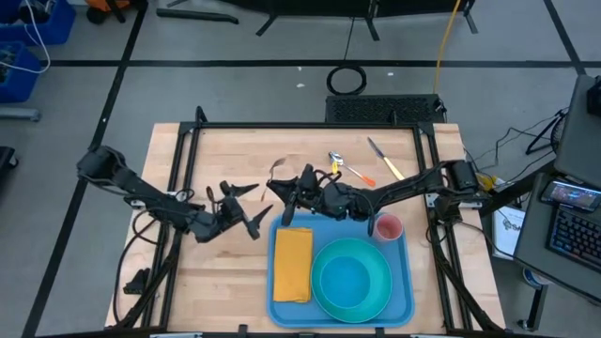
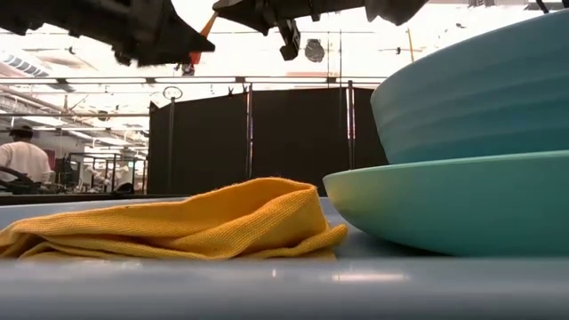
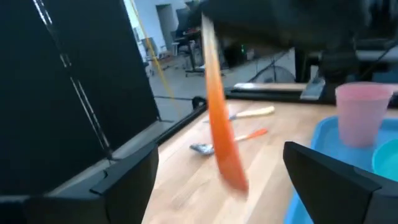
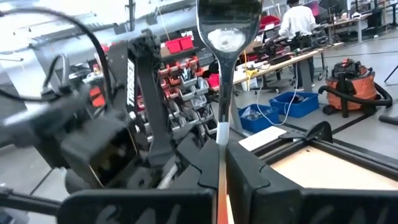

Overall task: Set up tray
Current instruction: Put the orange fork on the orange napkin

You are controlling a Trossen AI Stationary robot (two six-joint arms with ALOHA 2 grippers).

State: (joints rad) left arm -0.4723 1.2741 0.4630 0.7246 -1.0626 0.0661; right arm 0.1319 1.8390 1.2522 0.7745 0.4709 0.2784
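The blue tray point(image 1: 406, 282) lies at the table's near right. On it are a folded yellow napkin point(image 1: 292, 265), a teal bowl on a teal plate point(image 1: 352, 280) and a pink cup point(image 1: 387, 227). Just beyond the tray's far left corner, my right gripper point(image 1: 289, 192) is shut on an orange-handled metal utensil point(image 1: 278, 169); fork or spoon, I cannot tell. My left gripper point(image 1: 252, 208) stands open, level, just left of it. In the left wrist view the orange handle point(image 3: 224, 137) shows between the left fingers, apart from both. My right gripper pinches the utensil between its two fingers where the metal shaft meets the orange handle point(image 4: 221, 144). The utensil lies across the fingertips, with its metal head point(image 4: 227, 31) sticking out to one side. It is lifted clear of the table.
A spoon with an orange handle point(image 1: 352, 169) and a knife with a yellow handle point(image 1: 385, 160) lie on the bare wood beyond the tray. Black frame rails point(image 1: 178, 178) run along the table's left, right and far sides. People point(image 4: 298, 22) stand in the room behind.
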